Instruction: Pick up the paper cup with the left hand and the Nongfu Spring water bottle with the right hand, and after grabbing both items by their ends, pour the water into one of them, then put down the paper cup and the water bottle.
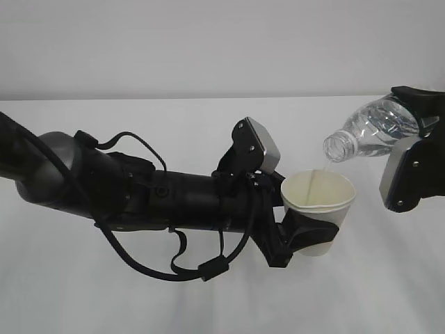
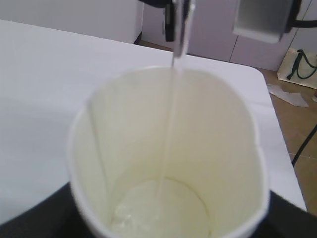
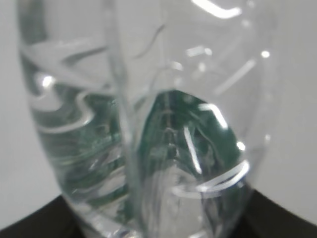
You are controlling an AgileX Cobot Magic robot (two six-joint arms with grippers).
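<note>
My left gripper (image 1: 313, 235) is around the lower part of the white paper cup (image 1: 318, 198), holding it upright above the table. In the left wrist view the paper cup (image 2: 124, 148) fills the frame, with a little water pooled on its bottom. My right gripper (image 1: 421, 115) is shut on the base end of the clear Nongfu Spring water bottle (image 1: 368, 129). The bottle is tilted, its open mouth down to the left just above the cup's rim. A thin stream of water (image 2: 171, 119) runs from it into the cup. The bottle (image 3: 148, 124) fills the right wrist view.
The white table (image 1: 208, 299) lies under both arms, with a pale wall behind. My long black left arm (image 1: 139, 191) crosses the left half. In the left wrist view the table edge (image 2: 277, 148) drops to the floor, where a bag (image 2: 299, 67) stands.
</note>
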